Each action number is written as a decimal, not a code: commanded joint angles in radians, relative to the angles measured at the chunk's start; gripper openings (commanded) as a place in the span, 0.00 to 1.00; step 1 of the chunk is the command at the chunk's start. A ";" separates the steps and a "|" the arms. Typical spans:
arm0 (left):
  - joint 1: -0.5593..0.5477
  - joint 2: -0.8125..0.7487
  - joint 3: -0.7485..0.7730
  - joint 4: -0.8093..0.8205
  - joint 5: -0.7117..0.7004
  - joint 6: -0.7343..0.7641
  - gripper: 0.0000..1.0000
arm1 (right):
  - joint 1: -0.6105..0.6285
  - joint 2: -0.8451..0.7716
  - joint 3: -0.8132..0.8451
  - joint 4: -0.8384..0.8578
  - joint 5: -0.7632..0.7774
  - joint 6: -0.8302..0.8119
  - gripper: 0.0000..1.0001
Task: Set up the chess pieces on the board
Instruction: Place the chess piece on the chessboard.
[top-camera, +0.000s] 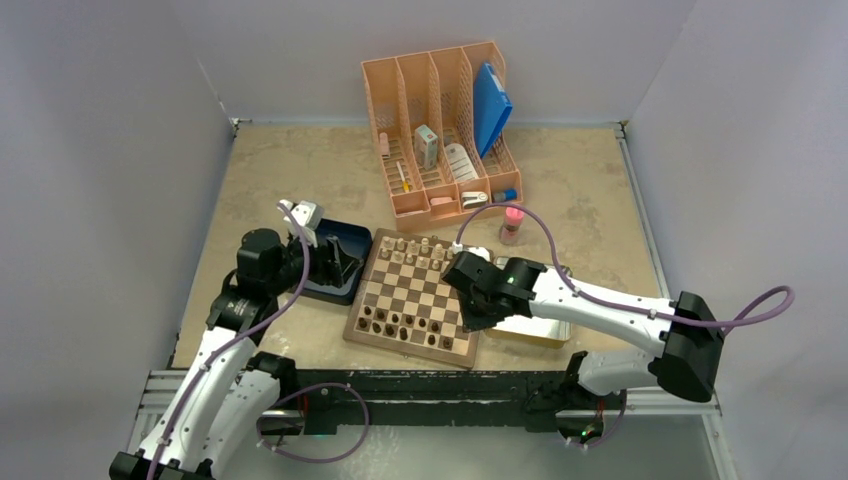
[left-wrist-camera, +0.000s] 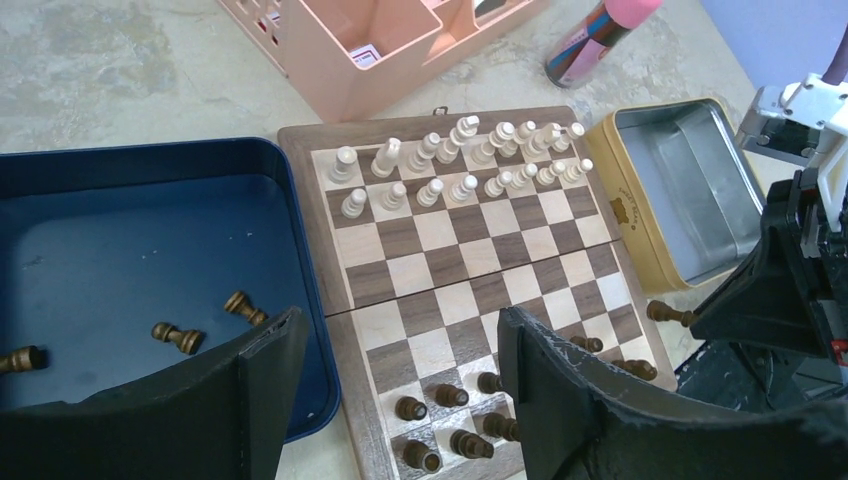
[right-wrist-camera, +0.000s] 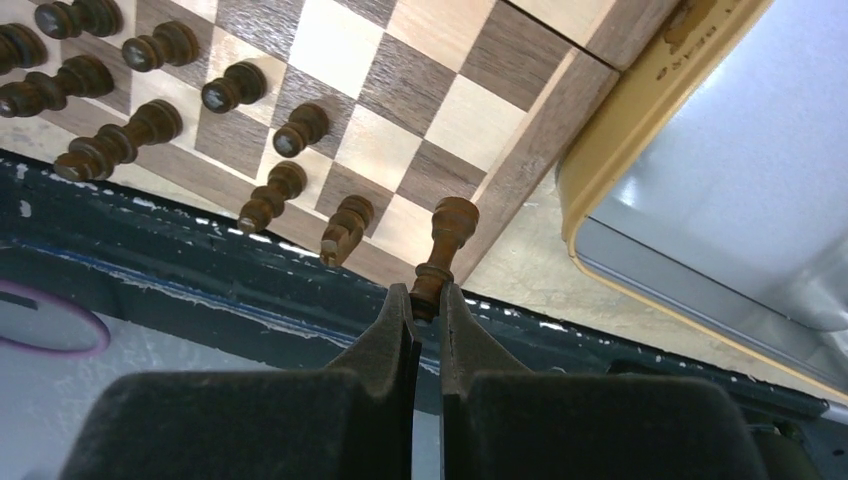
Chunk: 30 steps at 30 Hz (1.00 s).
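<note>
Three chess pieces (left-wrist-camera: 178, 337) lie in tray (left-wrist-camera: 120, 240) left of board (left-wrist-camera: 460, 260) | left gripper (left-wrist-camera: 400, 335) spread | right gripper (right-wrist-camera: 427, 300) pinches piece (right-wrist-camera: 447, 235) tip at board's near-right corner | risk: pivots, topples neighbours

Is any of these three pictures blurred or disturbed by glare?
Top view: soft even light, but the dark chess pieces on the board are too small to distinguish. Left wrist view: board sharp, mild shine inside the tin, the open left gripper dark near the lens. Right wrist view: the dark piece in the right gripper is clear, the tin beyond blurred.
</note>
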<state>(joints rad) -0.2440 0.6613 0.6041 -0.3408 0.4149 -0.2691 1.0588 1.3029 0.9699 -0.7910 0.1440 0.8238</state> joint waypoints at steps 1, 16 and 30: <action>-0.005 0.003 0.040 0.012 -0.037 0.007 0.70 | -0.010 -0.008 -0.018 0.060 -0.063 -0.040 0.00; -0.005 0.031 0.048 -0.001 -0.056 -0.007 0.72 | -0.011 -0.015 -0.041 0.027 -0.142 -0.047 0.00; -0.005 0.030 0.049 -0.007 -0.088 -0.015 0.72 | -0.011 0.009 -0.067 0.055 -0.209 -0.077 0.00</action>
<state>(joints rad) -0.2440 0.6991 0.6052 -0.3679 0.3386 -0.2771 1.0523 1.3025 0.9188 -0.7403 -0.0257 0.7727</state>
